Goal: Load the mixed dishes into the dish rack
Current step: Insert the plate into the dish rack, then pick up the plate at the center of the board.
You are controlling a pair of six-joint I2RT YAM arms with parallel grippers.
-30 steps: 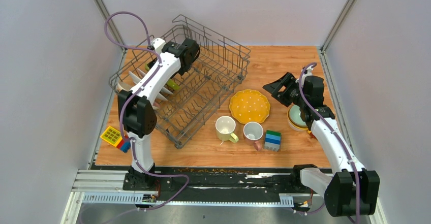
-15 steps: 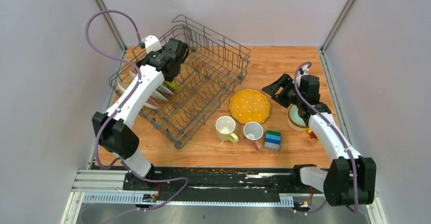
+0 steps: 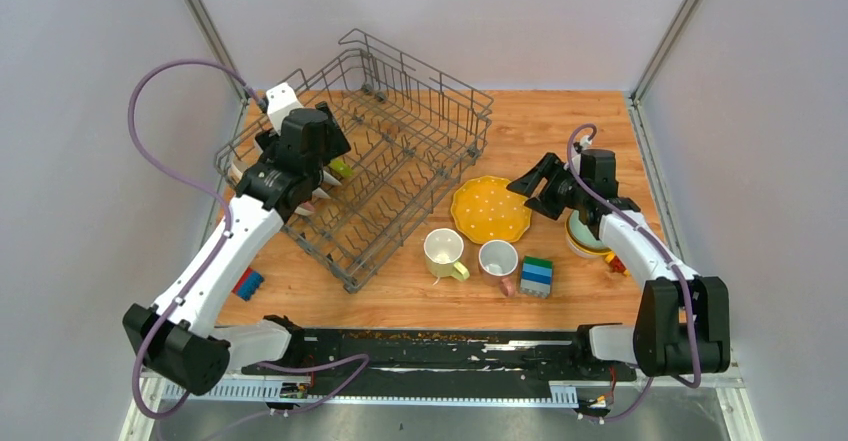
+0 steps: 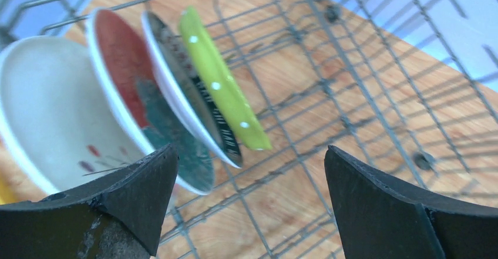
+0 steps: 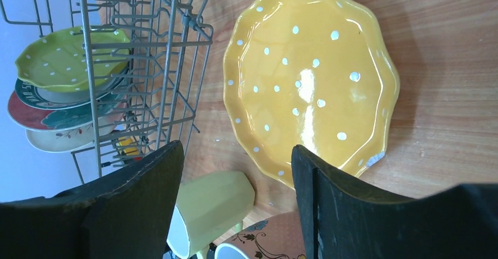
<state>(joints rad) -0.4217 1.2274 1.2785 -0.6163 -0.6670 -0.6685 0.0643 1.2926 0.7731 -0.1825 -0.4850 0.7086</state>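
Observation:
The grey wire dish rack [image 3: 462, 121] stands at the back left. Several plates lean in its tines: a white one [image 4: 53, 100], a red-teal one [image 4: 126, 65], a patterned-rim one [image 4: 194, 112] and a green dotted one [image 4: 226, 91]. My left gripper [image 3: 322, 173] hangs open and empty over the rack floor beside them [image 4: 249, 171]. The scalloped yellow plate [image 3: 490, 209] lies flat on the table. My right gripper [image 3: 530, 183] is open and empty just above its right edge [image 5: 238, 153]. The pale yellow mug [image 3: 443, 253] and the white pink-handled mug [image 3: 498, 259] stand in front.
Stacked bowls [image 3: 585, 233] sit under my right forearm. Stacked green-blue toy blocks [image 3: 537, 275] stand right of the mugs. A small red-blue block [image 3: 247, 283] lies by the left arm. In the right wrist view the rack wall [image 5: 170, 47] is left of the yellow plate [image 5: 311, 77].
My left arm has swung out to the left and drawn its gripper back over the rack near the plates. My right gripper has dropped.

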